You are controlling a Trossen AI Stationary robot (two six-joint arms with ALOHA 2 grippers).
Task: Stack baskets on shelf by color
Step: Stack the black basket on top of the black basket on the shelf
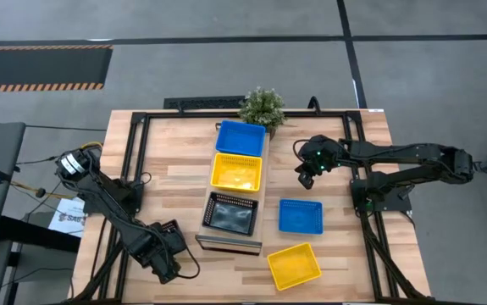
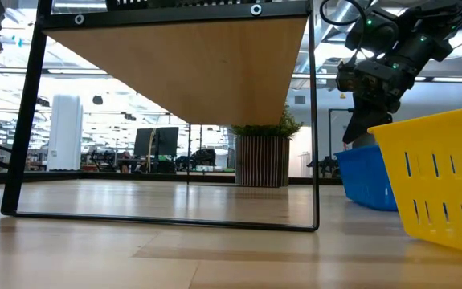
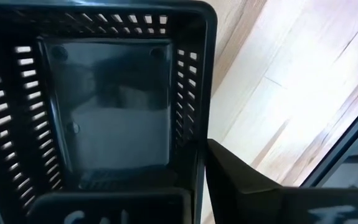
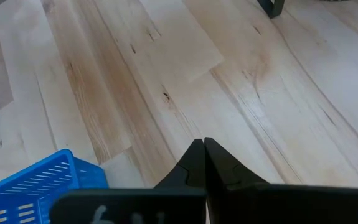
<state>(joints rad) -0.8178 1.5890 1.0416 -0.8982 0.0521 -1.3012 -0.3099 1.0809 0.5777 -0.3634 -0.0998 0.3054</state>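
- Three baskets sit in a row on the shelf (image 1: pixel 226 241), which runs along the middle of the table (image 1: pixel 175 178): a blue basket (image 1: pixel 240 138) at the far end, a yellow basket (image 1: pixel 236 172) in the middle, a black basket (image 1: pixel 231 213) at the near end.
- Two more lie on the table right of the shelf: a loose blue basket (image 1: pixel 301 216), and a loose yellow basket (image 1: pixel 294 265) by the near edge.
- Left gripper (image 1: pixel 168 251) is at the near left corner, fingers clenched on the wall of a second black basket (image 3: pixel 110 118).
- Right gripper (image 1: pixel 306 178) hangs above bare wood between the shelf and the right edge, fingers pressed together, holding nothing.
- A potted plant (image 1: pixel 262 108) stands at the far edge.
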